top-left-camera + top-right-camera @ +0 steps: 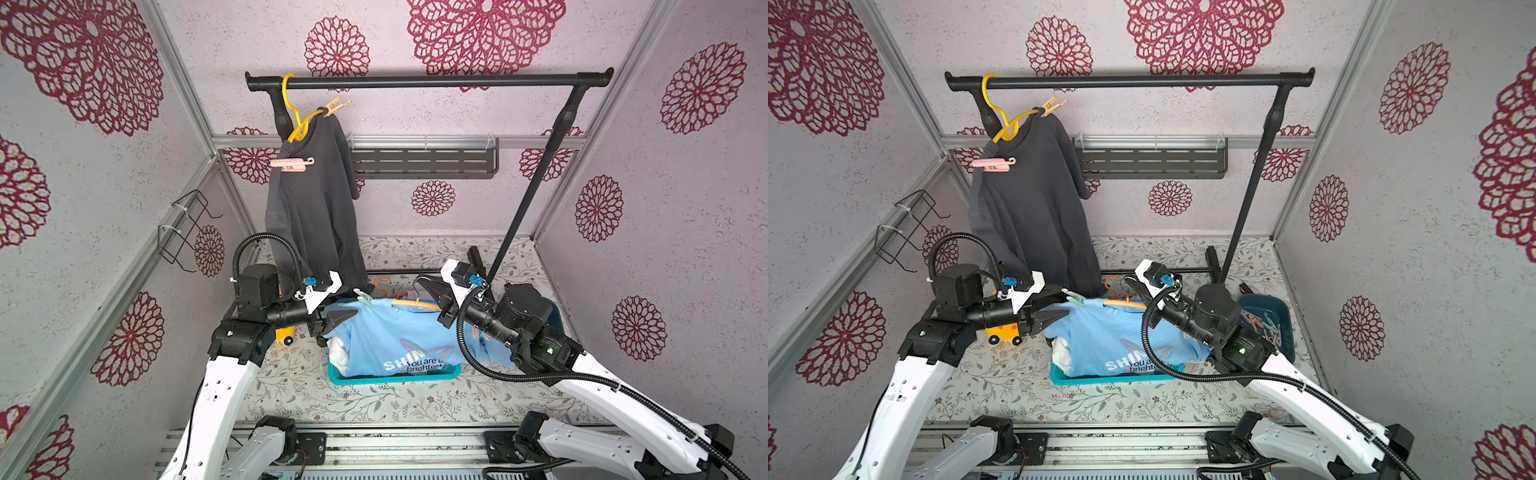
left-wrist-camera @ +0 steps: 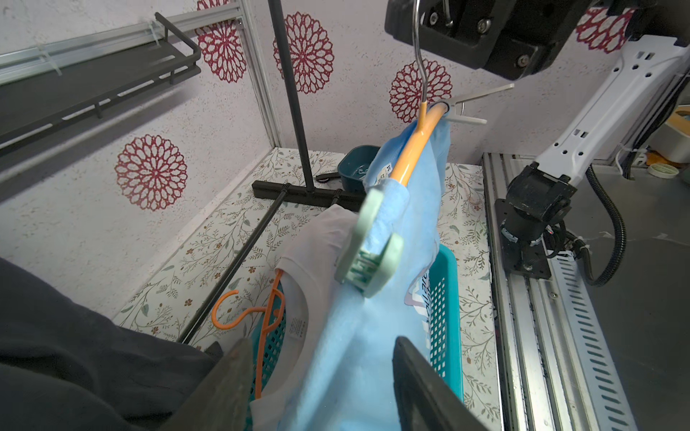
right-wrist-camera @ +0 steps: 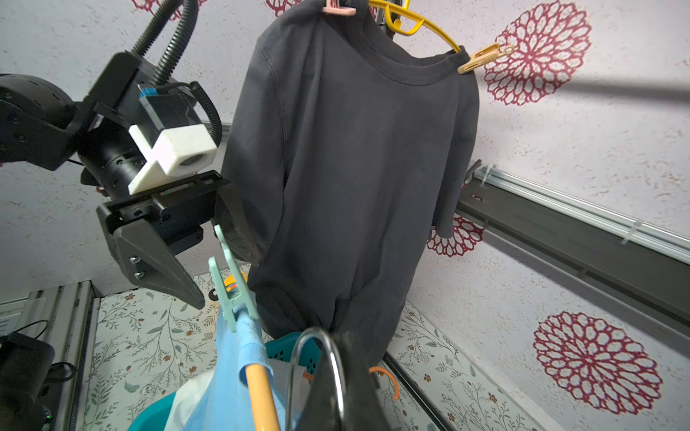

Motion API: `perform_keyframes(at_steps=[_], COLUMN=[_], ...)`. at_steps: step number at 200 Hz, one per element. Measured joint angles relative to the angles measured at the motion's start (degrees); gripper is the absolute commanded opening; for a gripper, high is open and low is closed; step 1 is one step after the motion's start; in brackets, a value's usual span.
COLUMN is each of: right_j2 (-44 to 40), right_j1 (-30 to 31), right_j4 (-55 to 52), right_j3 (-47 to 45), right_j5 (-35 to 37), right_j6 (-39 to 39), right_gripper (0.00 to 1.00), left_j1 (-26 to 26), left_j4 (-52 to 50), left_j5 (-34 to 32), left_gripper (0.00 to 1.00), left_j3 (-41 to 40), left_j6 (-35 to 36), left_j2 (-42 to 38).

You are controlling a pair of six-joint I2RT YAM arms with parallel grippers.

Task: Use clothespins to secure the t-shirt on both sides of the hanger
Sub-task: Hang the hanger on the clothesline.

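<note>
You have bright, even, soft light in both top views. Shadows on the walls (image 1: 665, 208) are soft, the clearest lying under the shelf (image 1: 424, 160). Straight frame posts (image 1: 180, 79) bow toward the corners of the frame. In the left wrist view the dark shirt (image 2: 74, 354) nearest the lens is soft, and the orange hanger (image 2: 412, 149) carries a thin glare line. In the right wrist view a shadow on the wall is a blurred grey streak.

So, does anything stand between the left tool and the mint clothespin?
Nothing visible does. The left tool stands open close to the mint clothespin, which is clipped on the blue t-shirt over the hanger.
</note>
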Motion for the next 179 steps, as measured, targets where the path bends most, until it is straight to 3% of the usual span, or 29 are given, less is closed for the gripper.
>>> perform_keyframes(at_steps=[69, 179], right_j2=[-0.48, -1.18], right_j1=[0.0, 0.0], right_j4=[-0.17, 0.76], right_j3=[1.27, 1.97], right_j5=[-2.29, -5.09], right_j6=[0.9, 1.92], right_gripper=[0.0, 0.0], left_j1=[0.0, -3.21], left_j4=[0.48, 1.05], left_j5=[1.53, 5.05], left_gripper=[0.6, 0.47], left_j3=[-1.84, -2.86], left_j6=[0.2, -1.36], left_j2=[0.2, -1.84])
